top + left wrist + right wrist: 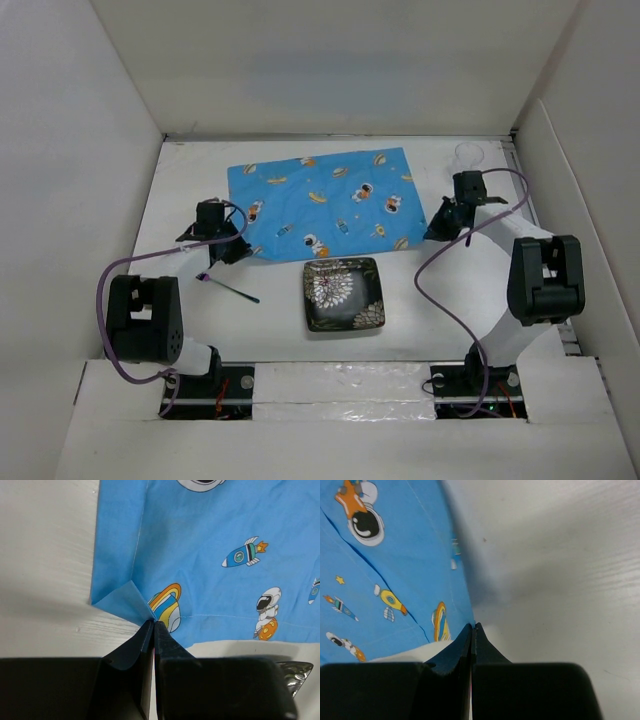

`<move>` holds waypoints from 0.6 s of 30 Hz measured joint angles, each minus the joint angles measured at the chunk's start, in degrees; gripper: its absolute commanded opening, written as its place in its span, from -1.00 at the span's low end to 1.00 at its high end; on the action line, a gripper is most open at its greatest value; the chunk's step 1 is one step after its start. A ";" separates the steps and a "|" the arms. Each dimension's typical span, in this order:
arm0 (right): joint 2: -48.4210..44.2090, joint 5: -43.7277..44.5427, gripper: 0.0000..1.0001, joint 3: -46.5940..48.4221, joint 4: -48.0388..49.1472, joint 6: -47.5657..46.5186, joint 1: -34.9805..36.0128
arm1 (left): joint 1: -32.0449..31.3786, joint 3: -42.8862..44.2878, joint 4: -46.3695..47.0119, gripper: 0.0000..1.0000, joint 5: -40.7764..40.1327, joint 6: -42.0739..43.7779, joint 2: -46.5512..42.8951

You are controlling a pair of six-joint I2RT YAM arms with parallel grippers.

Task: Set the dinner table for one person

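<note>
A blue cartoon-print cloth (325,205) lies spread on the white dinner table (270,325). My left gripper (243,252) is shut on the cloth's near left corner, which shows pinched and folded at the fingertips in the left wrist view (153,622). My right gripper (432,233) is shut on the cloth's near right corner, seen at the tips in the right wrist view (472,626). A dark square plate with a flower pattern (344,294) sits just in front of the cloth. A thin utensil with a purple end (228,287) lies left of the plate.
A clear glass (469,156) stands at the back right, beyond my right gripper. White upright panels (70,190) close in the table on the left, back and right. Purple cables loop from both arms.
</note>
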 measured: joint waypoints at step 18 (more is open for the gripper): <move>-13.31 1.05 -1.00 -13.20 -0.94 0.15 -0.76 | -0.22 -2.93 -3.56 -1.00 -0.07 2.32 -0.94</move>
